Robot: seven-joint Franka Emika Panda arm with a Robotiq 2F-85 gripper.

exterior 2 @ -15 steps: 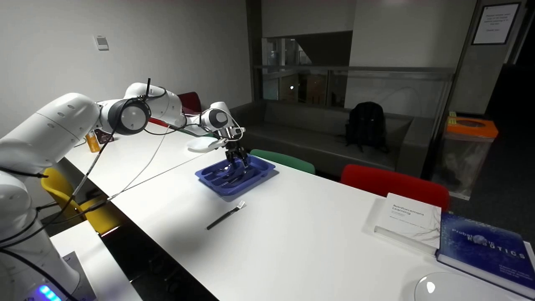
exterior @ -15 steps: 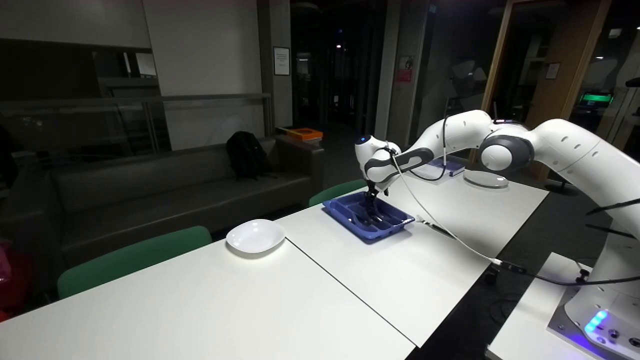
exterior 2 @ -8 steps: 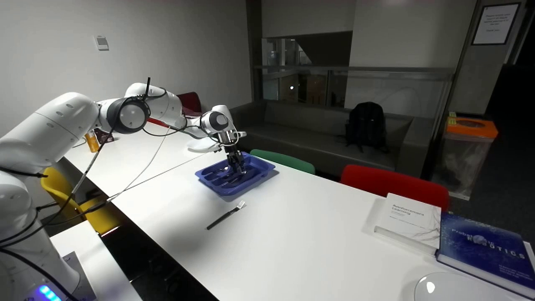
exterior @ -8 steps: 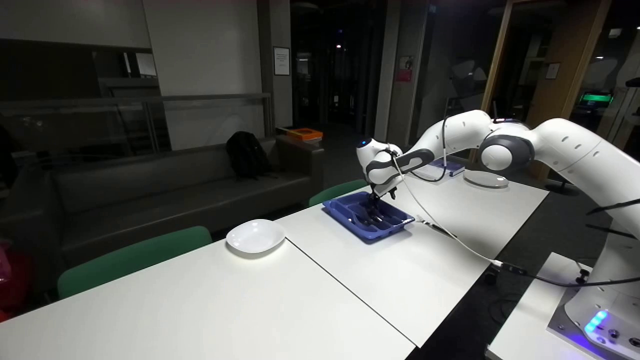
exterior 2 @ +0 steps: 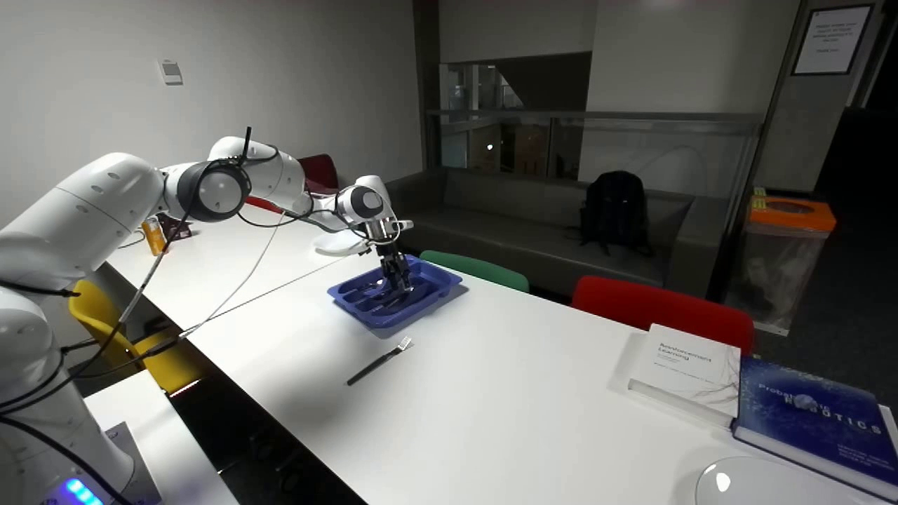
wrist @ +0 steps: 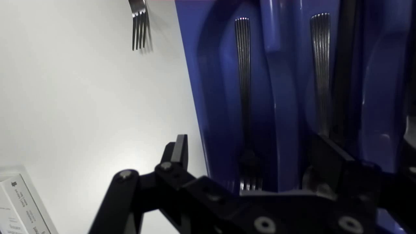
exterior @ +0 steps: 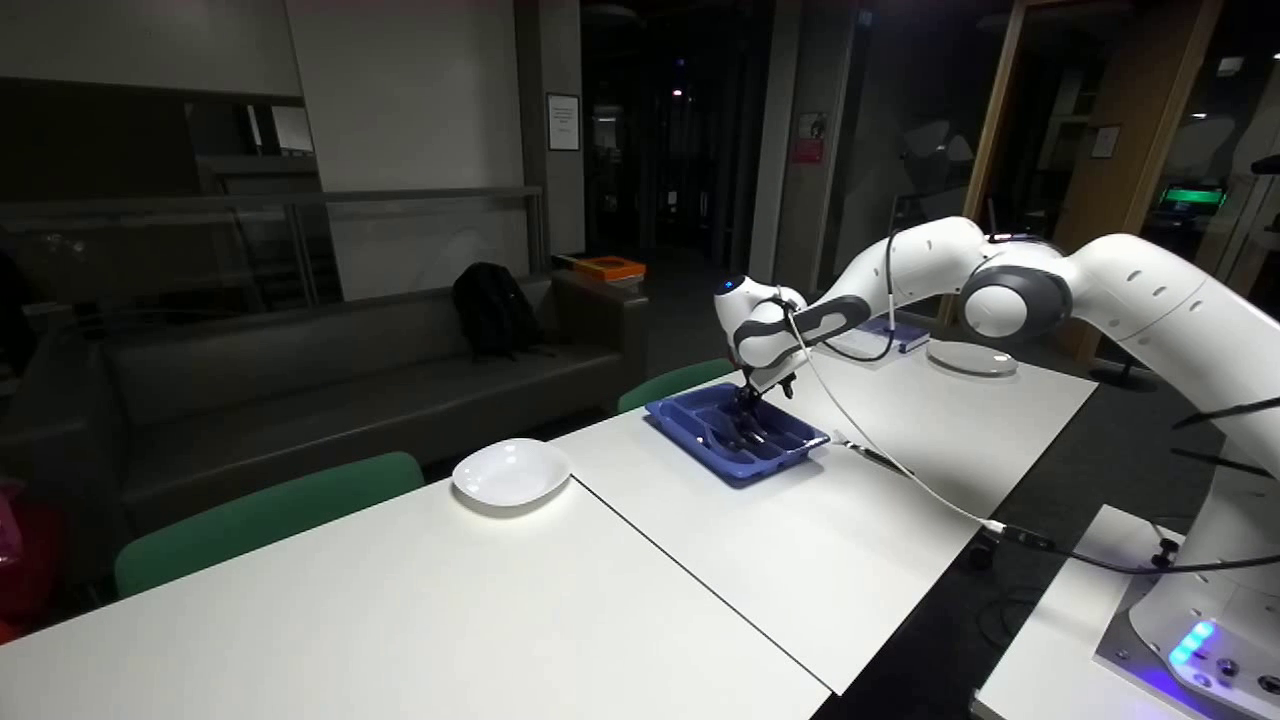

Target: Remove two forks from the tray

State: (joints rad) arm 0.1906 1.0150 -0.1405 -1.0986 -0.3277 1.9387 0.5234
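Slightly lower than a second ago, the white robot arm (exterior: 915, 262) points its black two-fingered claw (wrist: 259, 146) down over the flat blue plastic tray (wrist: 191, 42), which hasn't budged. Under both runs a long white table (exterior 2: 533, 393) with a dark seam (exterior: 700, 581), bright in a dim room; across from the claw sits a dark grey sofa (exterior 2: 505, 217) with a black backpack (exterior 2: 616, 210) on it. Well along the table from the claw, I can read "Reinforcement Learning" on a white book (exterior 2: 687, 379) and "ROBOTICS" on the blue book (exterior 2: 817, 421) beside it; a framed notice (exterior 2: 833, 41) beyond is too small to make out. Opposite them, past the seam from the claw, stands a white plate (exterior: 512, 473), and just behind the tray, a green chair (exterior 2: 484, 270). The fingers (wrist: 179, 148) are spread wide and hold nothing. Below and between them, in one compartment, lies a slender ribbed metal fork (wrist: 243, 58), its tines running out of sight behind the claw's body. One finger blocks part of a second ribbed utensil (wrist: 321, 55) across the divider (wrist: 286, 97). Toward the arm's base from the claw, a black-handled metal fork (exterior 2: 379, 363) lies on the table, outside the tray.
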